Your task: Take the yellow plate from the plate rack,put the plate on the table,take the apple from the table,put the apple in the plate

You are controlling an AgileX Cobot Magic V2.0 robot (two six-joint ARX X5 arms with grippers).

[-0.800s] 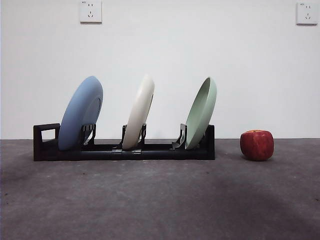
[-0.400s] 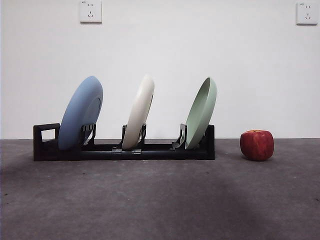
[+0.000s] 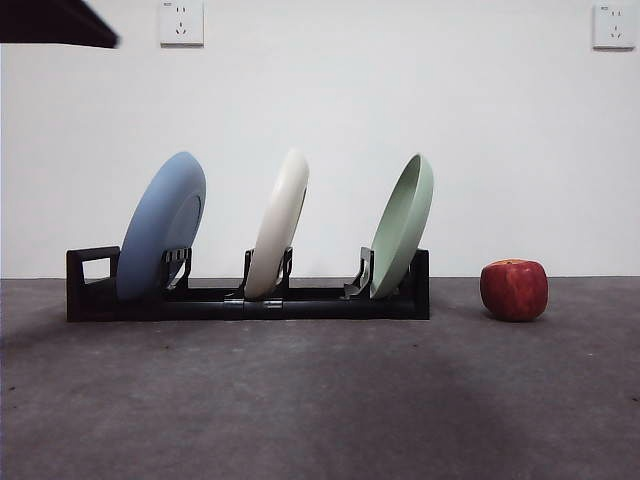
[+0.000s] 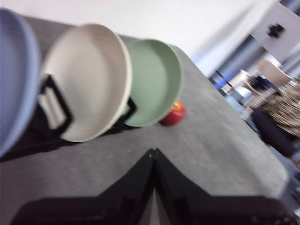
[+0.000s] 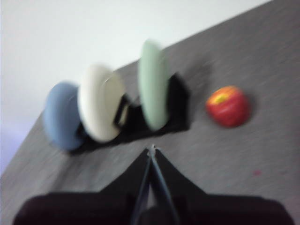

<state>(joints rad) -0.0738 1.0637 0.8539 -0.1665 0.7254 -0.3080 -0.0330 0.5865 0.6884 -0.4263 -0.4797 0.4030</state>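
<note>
The cream yellow plate [image 3: 279, 224] stands upright in the middle slot of the black plate rack [image 3: 250, 300] on the dark grey table [image 3: 320, 400]. The red apple [image 3: 514, 290] sits on the table to the rack's right. In the left wrist view the yellow plate [image 4: 86, 82] and apple [image 4: 174, 114] lie ahead of my left gripper [image 4: 153, 152], which is shut and empty. My right gripper [image 5: 151, 150] is shut too, above the table, short of the rack [image 5: 136, 119], the plate [image 5: 99, 108] and the apple [image 5: 228, 106]. A black arm tip [image 3: 55, 22] shows at the front view's top left.
A light blue plate [image 3: 160, 226] fills the rack's left slot and a pale green plate [image 3: 402, 226] the right one. The rack's loop handle [image 3: 92, 268] is at its left end. A white wall with two sockets stands behind.
A black arm tip has come into the front view's top left corner. Plates, rack and apple have not moved.
</note>
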